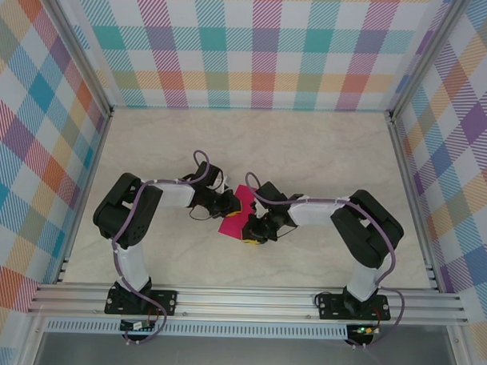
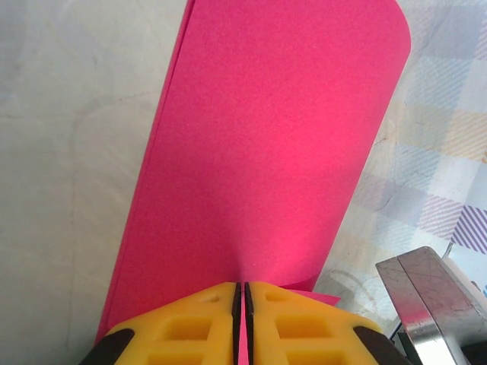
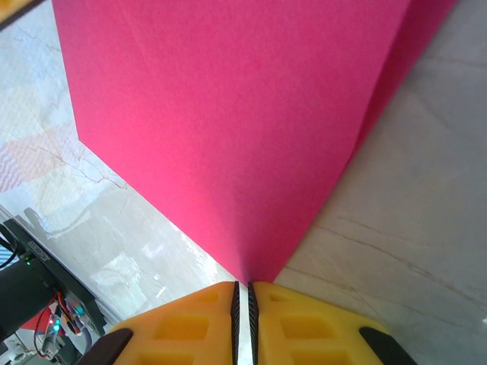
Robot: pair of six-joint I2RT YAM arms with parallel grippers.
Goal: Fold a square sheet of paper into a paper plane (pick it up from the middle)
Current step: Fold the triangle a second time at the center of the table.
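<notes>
Paper update — your left gripper (image 2: pixel 242 293) is clamped tight on the thin magenta-pink square sheet (image 1: pixel 231 218), your right gripper slightly parted just at its corner — I'd guess to bow it over for a fold.

Free table (image 1: pixel 253 143) fwd; walls (image 1: pixel 256 47) beyond

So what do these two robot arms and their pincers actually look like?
The left arm and right arm each have chunky black joints joined by white tubular links, with a thin purple cable looping along them. The left gripper and right gripper each end in two blocky yellow plastic fingers with recessed pockets and thin black inner pads.
</notes>
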